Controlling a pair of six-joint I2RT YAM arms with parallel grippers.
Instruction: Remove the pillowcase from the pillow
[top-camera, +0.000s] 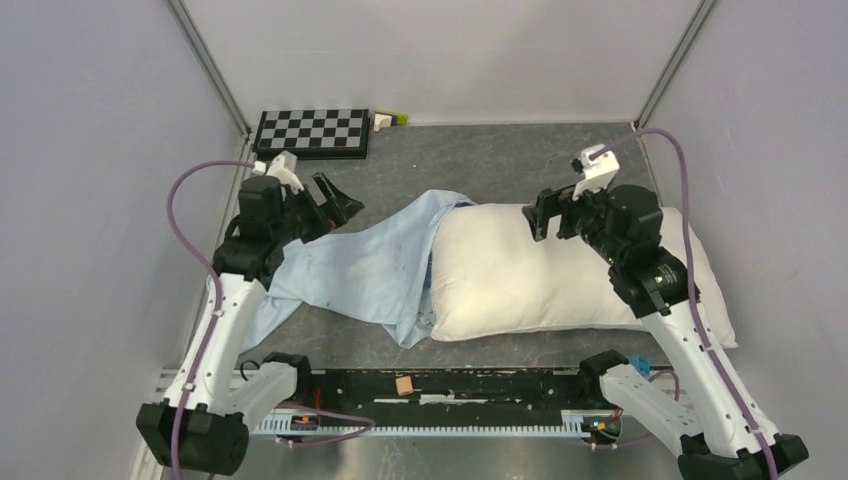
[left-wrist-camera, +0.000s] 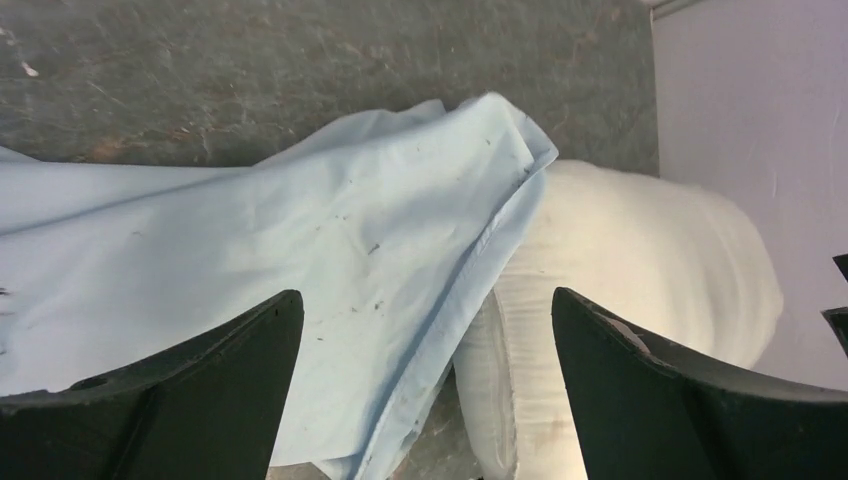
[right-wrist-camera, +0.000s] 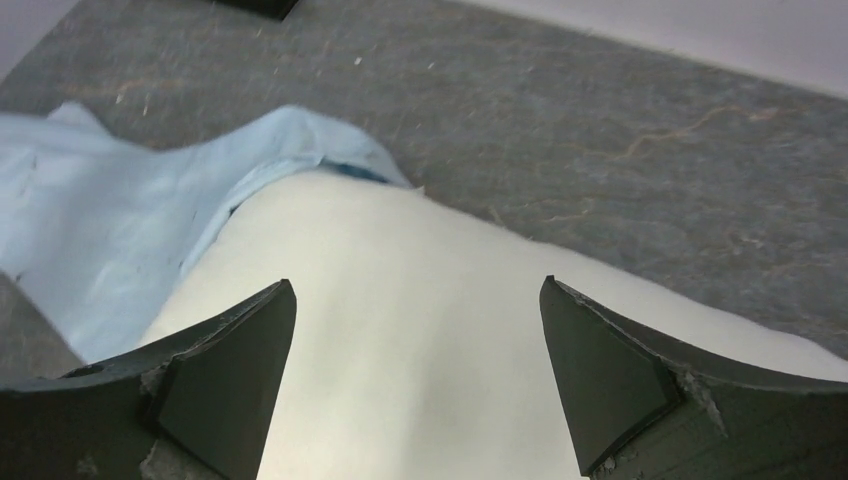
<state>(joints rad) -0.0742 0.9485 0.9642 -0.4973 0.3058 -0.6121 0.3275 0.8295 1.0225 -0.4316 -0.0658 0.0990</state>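
The cream-white pillow (top-camera: 530, 275) lies across the table's middle and right, almost wholly bare. The pale blue pillowcase (top-camera: 350, 270) lies wrinkled to its left, its open mouth still lapping over the pillow's left end (left-wrist-camera: 505, 210). My left gripper (top-camera: 330, 203) is open and empty, raised above the pillowcase's far left part; its wrist view shows pillowcase (left-wrist-camera: 300, 230) and pillow (left-wrist-camera: 640, 260) beyond the fingers. My right gripper (top-camera: 540, 215) is open and empty, hovering over the pillow's far edge; its wrist view shows pillow (right-wrist-camera: 420, 330) and pillowcase (right-wrist-camera: 110, 230).
A black-and-white checkerboard (top-camera: 312, 131) lies at the back left, a small white and yellow-green object (top-camera: 390, 119) beside it. Grey walls close in the left, back and right. A black rail (top-camera: 440, 385) runs along the near edge.
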